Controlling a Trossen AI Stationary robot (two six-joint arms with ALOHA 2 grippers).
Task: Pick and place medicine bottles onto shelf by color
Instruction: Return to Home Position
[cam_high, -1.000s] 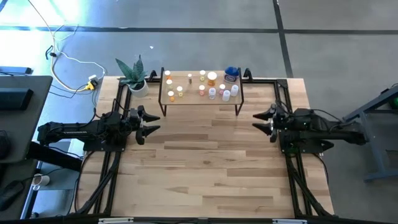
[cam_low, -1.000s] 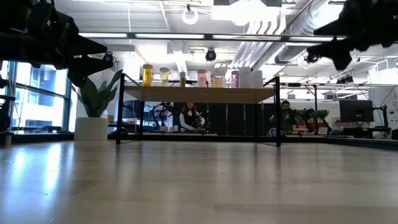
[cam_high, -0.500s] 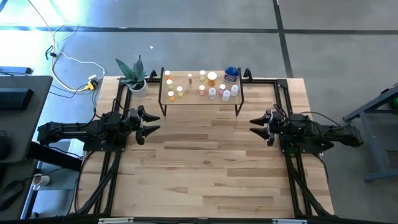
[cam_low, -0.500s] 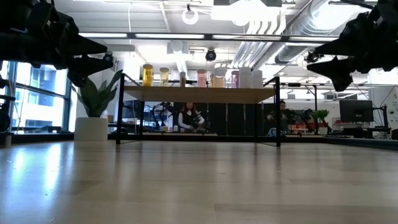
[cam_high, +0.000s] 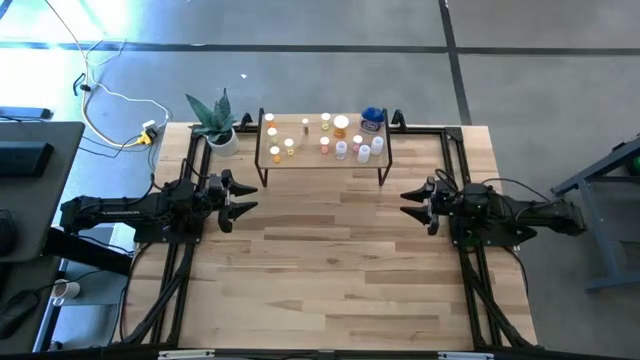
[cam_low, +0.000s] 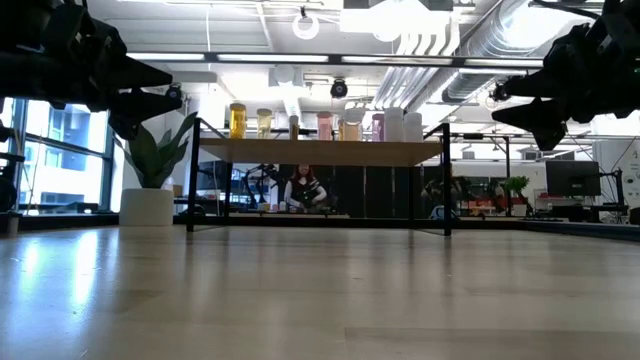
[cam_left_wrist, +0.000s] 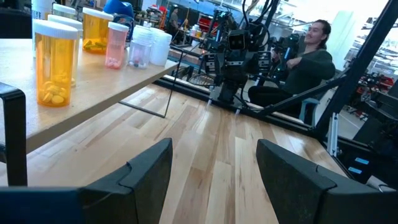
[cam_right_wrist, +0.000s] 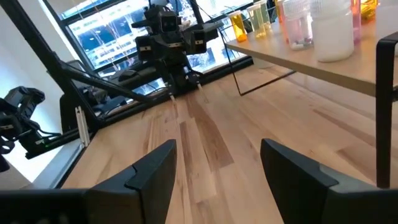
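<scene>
The medicine bottles (cam_high: 330, 137) all stand upright on the shelf (cam_high: 322, 160), a light wood board on thin dark legs at the table's far middle; yellow and orange ones at its left, pink and white ones to the right, a blue one (cam_high: 372, 119) at the far right corner. They show in a row in the low view (cam_low: 320, 126). My left gripper (cam_high: 246, 200) is open and empty at the table's left, above the tabletop. My right gripper (cam_high: 408, 204) is open and empty at the table's right, facing the left one.
A potted green plant (cam_high: 217, 124) stands at the far left corner beside the shelf. Dark metal frame rails (cam_high: 185, 270) run along both sides of the table. The bare wooden tabletop (cam_high: 330, 270) stretches between the arms and toward the near edge. People sit in the room behind.
My right gripper has moved toward the table's left edge and gone down a little, staying open. My left gripper has kept still.
</scene>
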